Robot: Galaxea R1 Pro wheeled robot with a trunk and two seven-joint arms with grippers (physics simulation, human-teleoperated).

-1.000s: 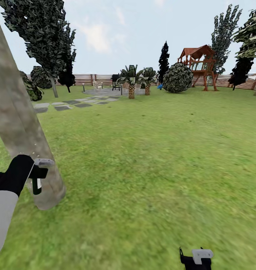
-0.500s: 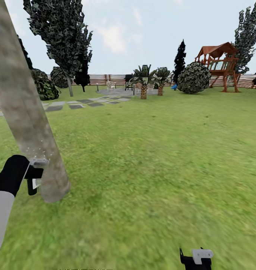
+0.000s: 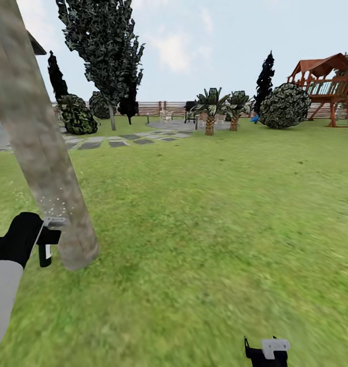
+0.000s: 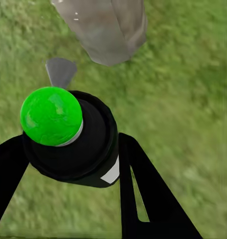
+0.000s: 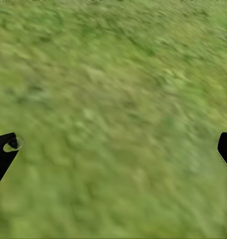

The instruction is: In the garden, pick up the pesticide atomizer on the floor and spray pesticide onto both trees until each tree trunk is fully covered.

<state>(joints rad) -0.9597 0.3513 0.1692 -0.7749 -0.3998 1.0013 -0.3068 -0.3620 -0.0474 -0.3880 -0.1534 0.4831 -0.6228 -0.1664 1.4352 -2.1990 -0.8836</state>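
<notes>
Pinching the pesticide atomizer [image 4: 73, 144] between its two black fingers, the left claw [image 3: 44, 239] sits right up against the pale mottled tree trunk [image 3: 38, 137], nozzle side toward the bark. Tiny white specks [image 3: 52, 206] dot the trunk just above the nozzle. From the wrist cam the atomizer is a black can with a bright green cap [image 4: 51, 115] and a small white label patch; a grey tab pokes out past it toward the trunk's base [image 4: 106, 30]. The trunk's top is cut off by the frame edge. Right claw [image 3: 266, 351] hangs low over the grass [image 3: 219, 229], fingers spread wide apart, mostly cropped off. Loads of open lawn to the right and ahead. Far off: stepping stones [image 3: 117, 140], short palms [image 3: 210, 109], wooden fence [image 3: 158, 107], playset [image 3: 326, 84], all pretty blurry.
</notes>
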